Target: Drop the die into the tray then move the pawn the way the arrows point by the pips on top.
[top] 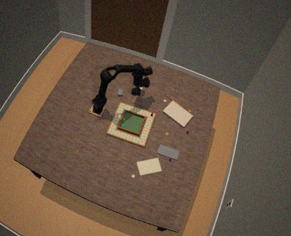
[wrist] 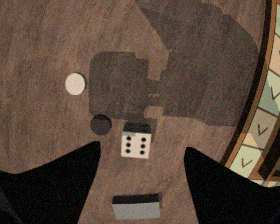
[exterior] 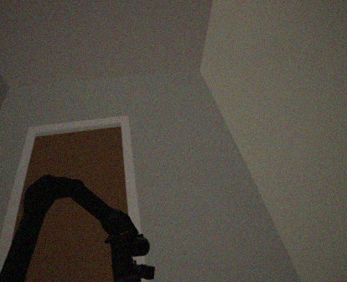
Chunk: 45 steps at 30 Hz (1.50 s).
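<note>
Below open tool (wrist: 140,163): die (wrist: 136,144), apparently six pips up.

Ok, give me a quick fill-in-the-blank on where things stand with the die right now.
1. In the wrist view the die lies on the table between the open ____.
2. The die's top face shows ____ pips.
3. The tray inside the board has a ____ floor.
4. The gripper holds ____.

Missing words: fingers; six; green; nothing

Grey walls (exterior: 258,84) — brown door (top: 128,21)
</note>
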### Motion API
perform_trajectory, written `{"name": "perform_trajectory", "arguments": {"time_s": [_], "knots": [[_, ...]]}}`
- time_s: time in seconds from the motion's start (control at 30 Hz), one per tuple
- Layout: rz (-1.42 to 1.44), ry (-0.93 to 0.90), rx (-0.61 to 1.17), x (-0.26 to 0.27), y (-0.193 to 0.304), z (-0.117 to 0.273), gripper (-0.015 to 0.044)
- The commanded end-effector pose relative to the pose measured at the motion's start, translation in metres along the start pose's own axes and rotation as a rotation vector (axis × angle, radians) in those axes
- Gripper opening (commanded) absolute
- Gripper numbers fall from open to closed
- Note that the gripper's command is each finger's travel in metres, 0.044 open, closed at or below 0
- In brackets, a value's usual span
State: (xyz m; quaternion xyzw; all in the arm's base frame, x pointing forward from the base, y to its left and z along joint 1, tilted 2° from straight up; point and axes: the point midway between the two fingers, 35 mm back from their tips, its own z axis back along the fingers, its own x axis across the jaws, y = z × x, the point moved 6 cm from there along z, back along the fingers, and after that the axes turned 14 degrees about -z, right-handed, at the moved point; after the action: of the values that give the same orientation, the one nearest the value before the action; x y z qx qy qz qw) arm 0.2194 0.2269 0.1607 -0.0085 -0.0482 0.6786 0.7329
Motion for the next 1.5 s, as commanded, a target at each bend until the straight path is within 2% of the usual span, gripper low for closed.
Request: {"name": "perform_trajectory", "arguments": {"time_s": [0.0,0.23,0.33,1.2,1.4,1.47], "knots": [[-0.019,0.023,0.033,0.003,0.009,-0.006,0.0275],[-0.019,0.023,0.033,0.003,0.013,-0.007,0.0275],[-0.019,0.023,0.033,0.003,0.014,-0.020,0.0275],[-0.019,0.024,0.034,0.002,0.015,-0.053,0.0275],[-0.019,0.024,0.034,0.002,0.015,-0.053,0.0118],[-0.019,0.024,0.034,0.002,0.015,-0.053,0.0104]]}}
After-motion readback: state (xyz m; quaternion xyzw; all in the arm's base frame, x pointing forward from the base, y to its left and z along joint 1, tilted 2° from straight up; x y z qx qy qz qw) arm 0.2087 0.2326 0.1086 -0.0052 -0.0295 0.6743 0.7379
